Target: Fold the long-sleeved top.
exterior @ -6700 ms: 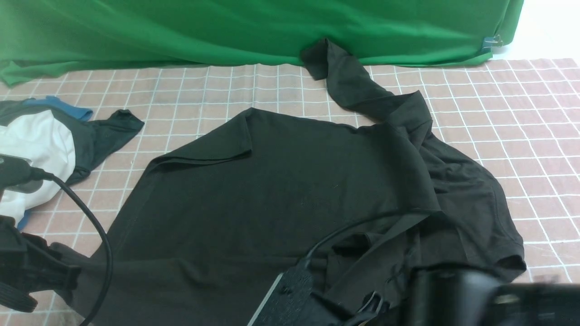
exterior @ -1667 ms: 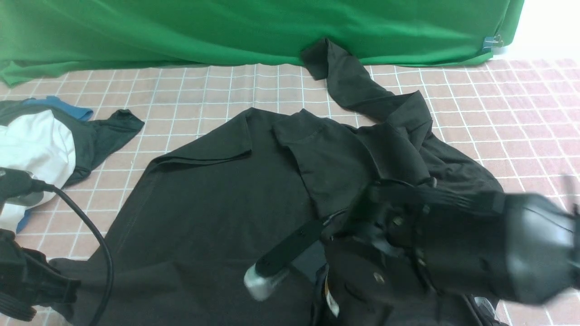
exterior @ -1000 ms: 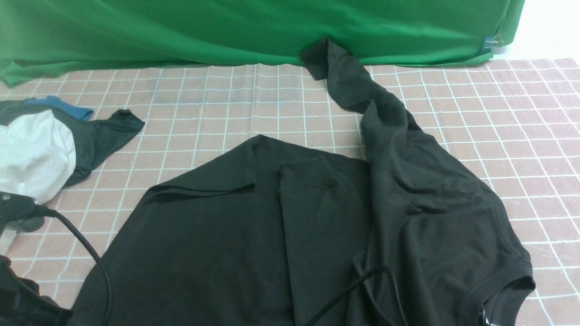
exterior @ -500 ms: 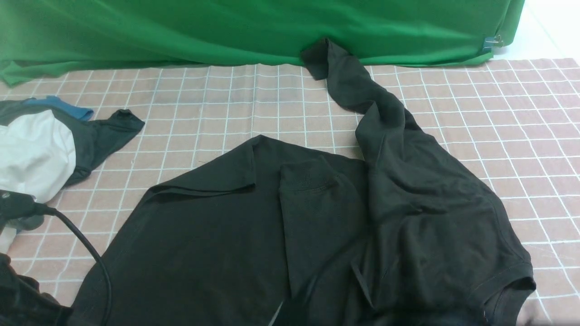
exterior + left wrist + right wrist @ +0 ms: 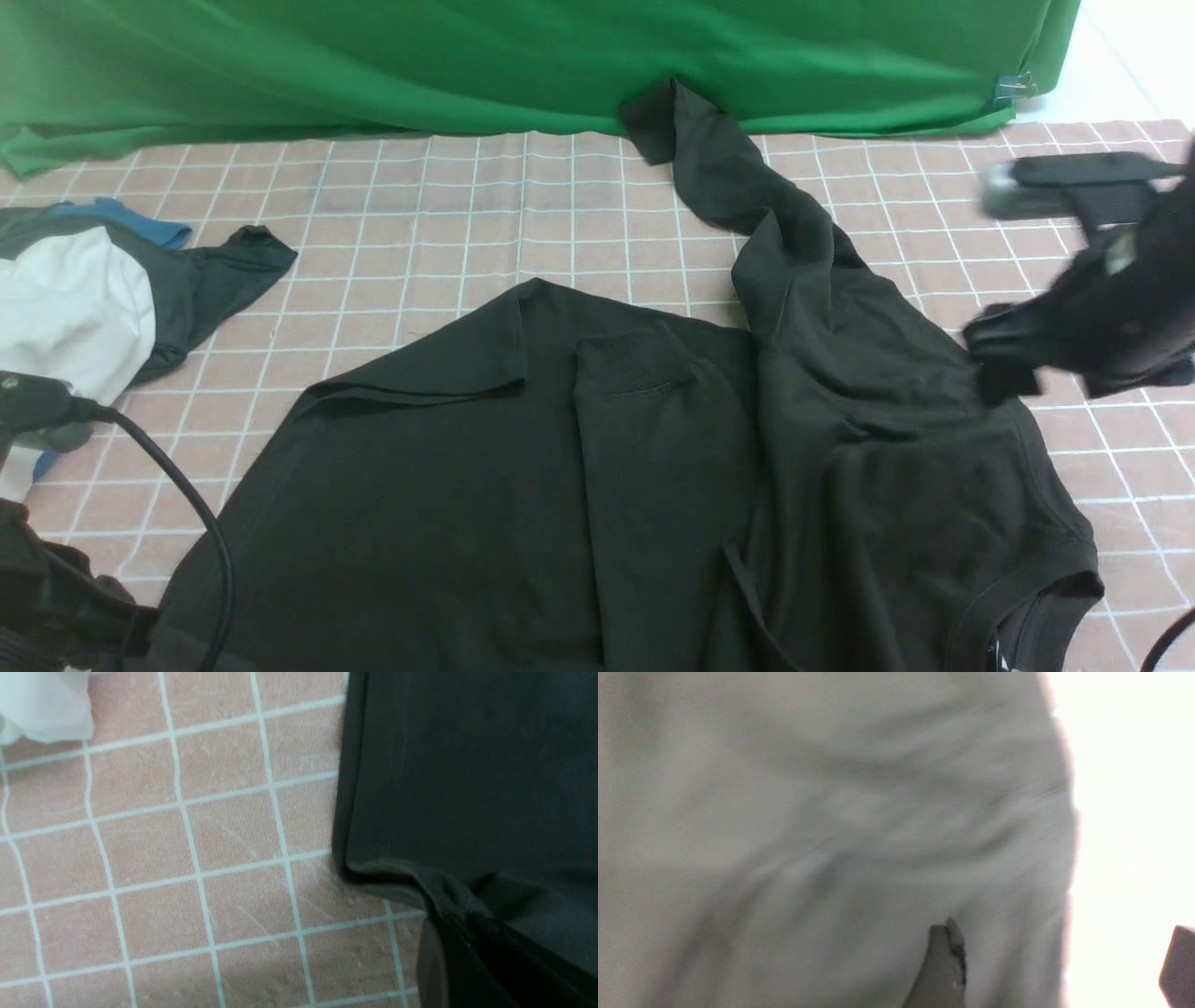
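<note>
The black top [image 5: 448, 504] lies spread at the near middle of the checked cloth [image 5: 420, 215], one sleeve [image 5: 653, 439] folded in across the body and the other sleeve [image 5: 738, 196] trailing away to the far side. The left gripper [image 5: 460, 956] is clamped on the hem corner [image 5: 373, 868] at near left, while the right gripper [image 5: 994, 275] hovers by the top's right edge, jaws wide apart and empty. Sleeve folding looks half done; next the right gripper likely must pinch the stray sleeve and lay it across the body.
</note>
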Action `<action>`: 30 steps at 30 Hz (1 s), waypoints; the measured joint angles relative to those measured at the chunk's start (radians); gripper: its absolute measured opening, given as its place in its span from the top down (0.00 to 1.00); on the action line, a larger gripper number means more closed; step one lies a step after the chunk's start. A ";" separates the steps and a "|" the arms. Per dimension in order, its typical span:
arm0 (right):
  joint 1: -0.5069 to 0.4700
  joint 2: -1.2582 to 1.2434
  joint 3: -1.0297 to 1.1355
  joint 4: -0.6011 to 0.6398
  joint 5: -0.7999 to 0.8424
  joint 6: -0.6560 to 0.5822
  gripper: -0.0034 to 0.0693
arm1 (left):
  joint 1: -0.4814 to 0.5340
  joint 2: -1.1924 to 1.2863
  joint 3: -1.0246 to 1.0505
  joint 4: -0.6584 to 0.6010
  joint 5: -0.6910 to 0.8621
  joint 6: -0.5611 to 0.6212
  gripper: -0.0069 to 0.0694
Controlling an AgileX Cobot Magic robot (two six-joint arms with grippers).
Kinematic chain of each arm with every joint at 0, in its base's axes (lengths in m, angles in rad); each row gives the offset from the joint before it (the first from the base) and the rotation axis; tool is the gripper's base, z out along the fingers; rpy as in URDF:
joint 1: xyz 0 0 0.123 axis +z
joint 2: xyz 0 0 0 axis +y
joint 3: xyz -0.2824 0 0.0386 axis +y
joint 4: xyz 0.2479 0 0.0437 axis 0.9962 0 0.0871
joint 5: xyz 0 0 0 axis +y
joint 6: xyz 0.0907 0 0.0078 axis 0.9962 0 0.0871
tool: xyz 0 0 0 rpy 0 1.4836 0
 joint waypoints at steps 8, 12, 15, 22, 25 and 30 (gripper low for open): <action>-0.120 0.181 0.000 0.185 -0.116 -0.226 0.16 | 0.000 0.000 0.000 -0.009 -0.037 0.000 0.86; -0.119 0.232 -0.001 0.201 -0.120 -0.239 0.17 | 0.000 0.000 0.000 -0.009 -0.038 0.000 0.86; -0.112 0.238 -0.004 0.196 -0.122 -0.247 0.22 | 0.000 0.000 0.000 -0.009 -0.040 0.000 0.86; -0.062 0.252 -0.005 0.191 -0.223 -0.333 0.71 | 0.000 0.000 0.000 -0.009 -0.059 0.000 0.86; -0.062 0.258 -0.019 0.191 -0.222 -0.356 0.86 | 0.000 0.000 0.000 -0.009 -0.058 0.000 0.86; -0.081 0.259 -0.095 0.178 -0.179 -0.363 0.88 | 0.000 0.000 0.000 0.005 -0.037 0.000 0.86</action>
